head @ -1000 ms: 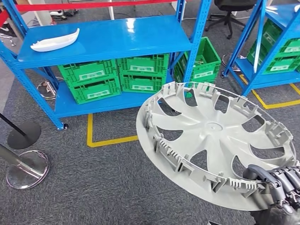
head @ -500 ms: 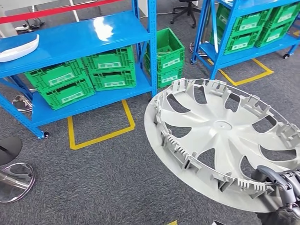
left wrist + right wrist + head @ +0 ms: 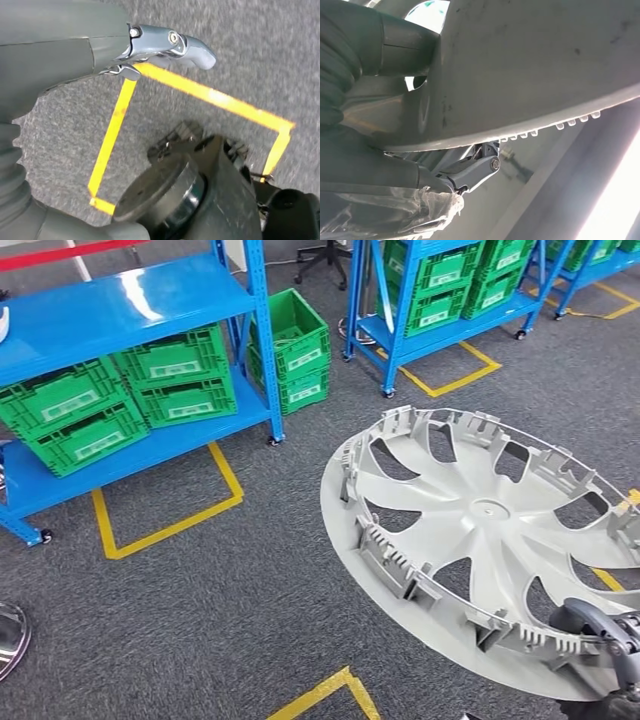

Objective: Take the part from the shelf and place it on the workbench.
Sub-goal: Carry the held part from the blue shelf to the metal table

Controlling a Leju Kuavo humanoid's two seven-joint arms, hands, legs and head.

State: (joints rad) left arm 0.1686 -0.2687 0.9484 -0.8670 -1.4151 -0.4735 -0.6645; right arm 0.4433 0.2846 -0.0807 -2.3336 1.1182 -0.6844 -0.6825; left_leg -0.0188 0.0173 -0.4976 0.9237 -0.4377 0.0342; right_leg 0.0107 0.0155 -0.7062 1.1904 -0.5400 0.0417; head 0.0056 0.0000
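A: Where's the part right now?

B: The grey wheel cover (image 3: 483,540) is off the shelf and carried in the air over the carpet. The right hand (image 3: 604,645) holds it by the rim at about five o'clock in the head view, fingers (image 3: 585,618) clamped over the edge, with the clip side facing up. From that grip the disc stretches away toward ten o'clock, tilted a little. It's round, so there's no long axis to speak of.

A: And the other hand?

B: The left hand (image 3: 166,45) hangs toward the floor with nothing in it, fingers apart, above a yellow floor line (image 3: 113,125).

A: Is the worktop near?

B: I can't tell; there are blue shelves (image 3: 136,300) at eleven o'clock and more at one o'clock. My guess is the carry isn't finished.

A: Any writing?

B: The green crates (image 3: 177,375) have white labels, too small to read. I see no brand on the cover.
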